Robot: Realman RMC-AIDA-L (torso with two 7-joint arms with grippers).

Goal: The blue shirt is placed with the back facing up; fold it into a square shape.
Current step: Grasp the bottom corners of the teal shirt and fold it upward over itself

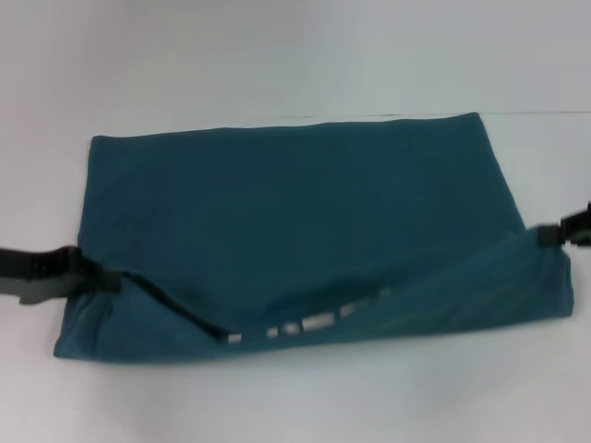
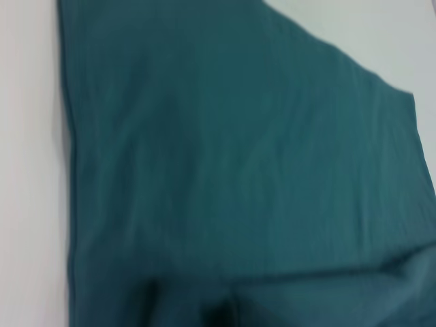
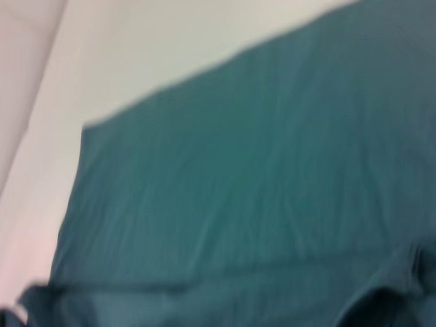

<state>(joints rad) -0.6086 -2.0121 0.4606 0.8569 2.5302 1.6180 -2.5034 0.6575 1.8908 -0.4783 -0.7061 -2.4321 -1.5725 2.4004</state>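
The blue shirt (image 1: 295, 212) lies mid-frame on the white bench (image 1: 277, 55), already a broad rectangle. Left pincer (image 1: 102, 277) and right pincer (image 1: 552, 234) each pinch a near corner, lifting the lower hem over, white lettering peeking beneath. That fold remains unfinished; nothing blocks it.
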